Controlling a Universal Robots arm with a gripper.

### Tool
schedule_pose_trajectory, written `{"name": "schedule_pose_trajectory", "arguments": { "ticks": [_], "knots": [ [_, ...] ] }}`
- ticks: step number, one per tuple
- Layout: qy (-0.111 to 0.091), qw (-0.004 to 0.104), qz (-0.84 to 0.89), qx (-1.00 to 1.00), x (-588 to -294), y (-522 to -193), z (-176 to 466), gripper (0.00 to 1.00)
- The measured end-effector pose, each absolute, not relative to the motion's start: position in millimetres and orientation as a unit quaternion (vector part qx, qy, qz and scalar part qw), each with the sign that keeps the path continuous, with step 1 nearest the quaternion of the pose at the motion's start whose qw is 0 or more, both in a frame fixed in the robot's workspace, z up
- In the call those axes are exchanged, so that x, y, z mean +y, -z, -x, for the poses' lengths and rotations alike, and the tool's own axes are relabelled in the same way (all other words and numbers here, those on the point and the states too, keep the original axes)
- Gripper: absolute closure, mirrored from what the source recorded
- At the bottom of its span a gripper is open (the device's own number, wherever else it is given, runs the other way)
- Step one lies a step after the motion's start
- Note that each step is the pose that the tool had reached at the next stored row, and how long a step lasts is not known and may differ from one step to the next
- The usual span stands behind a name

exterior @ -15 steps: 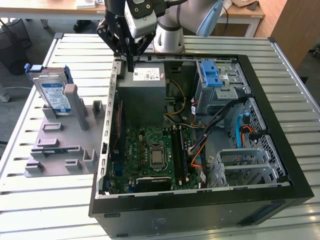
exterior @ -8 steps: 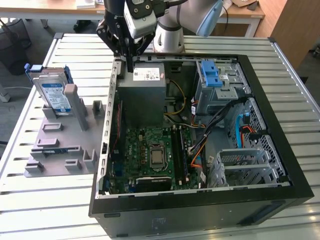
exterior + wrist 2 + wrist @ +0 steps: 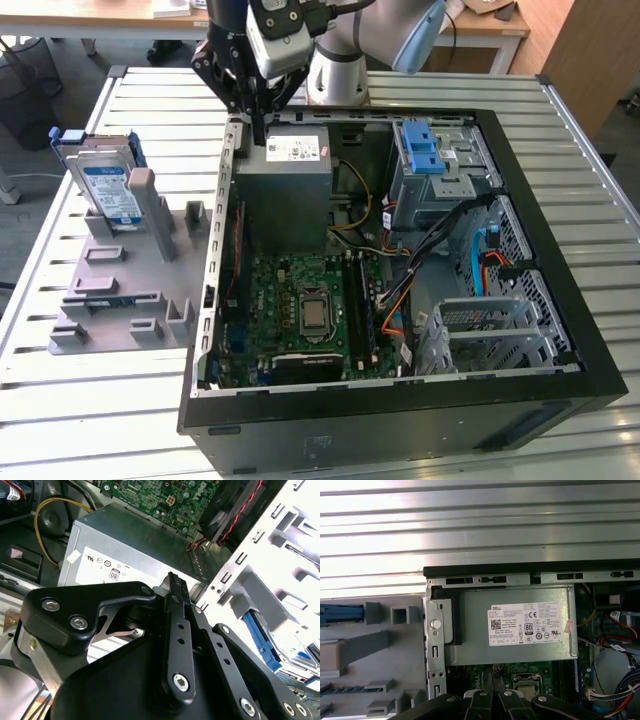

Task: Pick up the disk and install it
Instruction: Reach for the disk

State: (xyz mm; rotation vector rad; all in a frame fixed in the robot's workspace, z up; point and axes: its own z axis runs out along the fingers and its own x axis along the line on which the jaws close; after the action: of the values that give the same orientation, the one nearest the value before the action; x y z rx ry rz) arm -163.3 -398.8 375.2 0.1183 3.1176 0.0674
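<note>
I have one slatted metal table (image 3: 150, 90) carrying one open computer case (image 3: 560, 300), and just beside the case, on the exterior view's left, one grey holding fixture (image 3: 110, 290). Inside the case there is one grey power supply (image 3: 285, 190) in the far corner, and one blue-latched drive cage (image 3: 425, 150) further to the exterior view's right. I count one disk (image 3: 110, 190), which stands on edge in the fixture's far end. Its long axis runs upward with a slight lean, its labelled face is towards the camera, and the blue bracket frames it. My single gripper (image 3: 259, 130) hangs over the power supply's far edge at the case wall, fingers pressed together with nothing between them. From there the disk lies off to the exterior view's left, outside the case and apart from the gripper, with the case wall between them.
</note>
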Motion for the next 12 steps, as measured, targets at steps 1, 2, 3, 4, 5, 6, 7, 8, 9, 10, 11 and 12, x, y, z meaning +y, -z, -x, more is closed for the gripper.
{"name": "schedule_pose_trajectory", "arguments": {
  "ticks": [1,2,3,4,5,6,7,8,9,10,11,12],
  "knots": [
    [-0.022,0.01,-0.038,0.999,-398.8,-375.1,163.5,0.89],
    [-0.022,0.01,-0.038,0.999,-398.8,-375.0,163.6,0.89],
    [-0.022,0.01,-0.038,0.999,-398.8,-374.8,163.9,0.89],
    [-0.022,0.01,-0.038,0.999,-398.8,-374.7,164.3,0.89],
    [-0.022,0.01,-0.038,0.999,-398.8,-374.4,164.6,0.89],
    [-0.022,0.01,-0.038,0.999,-398.8,-374.3,164.8,0.89],
    [-0.022,0.01,-0.038,0.999,-398.8,-373.8,165.5,0.89],
    [-0.022,0.01,-0.038,0.999,-398.8,-373.3,166.2,0.89],
    [-0.022,0.01,-0.038,0.999,-398.8,-373.2,166.3,0.89],
    [-0.022,0.01,-0.038,0.999,-398.8,-373.1,166.5,0.89],
    [-0.022,0.01,-0.038,0.999,-398.8,-373.0,166.7,0.89],
    [-0.022,0.01,-0.038,0.999,-398.8,-372.9,166.8,0.89]
  ]
}}
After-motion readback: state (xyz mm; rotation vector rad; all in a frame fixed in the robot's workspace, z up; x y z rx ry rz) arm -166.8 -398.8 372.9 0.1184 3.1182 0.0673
